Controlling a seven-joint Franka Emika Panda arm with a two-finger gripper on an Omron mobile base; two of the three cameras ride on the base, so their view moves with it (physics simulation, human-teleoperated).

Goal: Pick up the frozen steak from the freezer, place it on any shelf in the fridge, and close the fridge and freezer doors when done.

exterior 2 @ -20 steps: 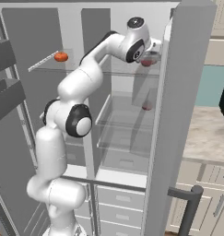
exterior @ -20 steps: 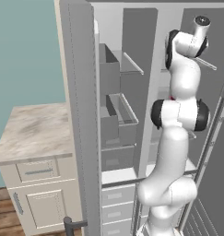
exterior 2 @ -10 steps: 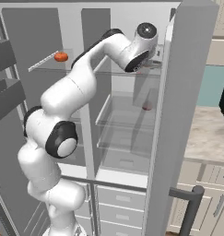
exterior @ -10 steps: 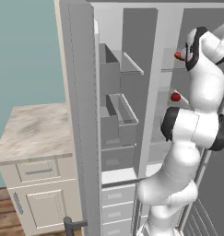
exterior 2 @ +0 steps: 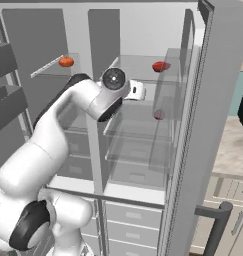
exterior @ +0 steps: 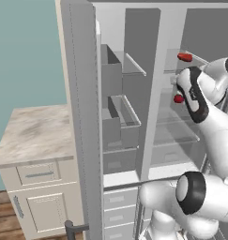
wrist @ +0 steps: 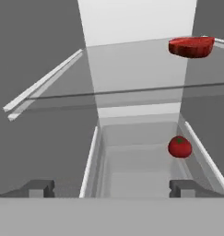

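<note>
The frozen steak [wrist: 191, 47], a flat red slab, lies on the upper glass shelf [wrist: 132, 69] of the fridge [exterior 2: 143, 150], to the upper right of my gripper [wrist: 111, 189]. The gripper is open and empty, drawn back from the shelf's front rim. From the right base view the steak [exterior 2: 161, 66] rests to the right of my hand [exterior 2: 137, 91]. From the left base view the steak [exterior: 184, 56] sits just above my forearm. The freezer [exterior: 122, 117] with its grey bins stands open on the left.
A round red tomato [wrist: 179, 147] sits on a lower fridge shelf below the steak. An orange-red item [exterior 2: 66, 61] lies on a freezer shelf. The freezer door [exterior: 82, 117] and fridge door [exterior 2: 218, 100] both stand wide open. A marble counter [exterior: 35, 131] flanks the unit.
The gripper has opened wider and let go of the steak, which stays on the upper shelf. The hand has drawn back and down, away from the shelf.
</note>
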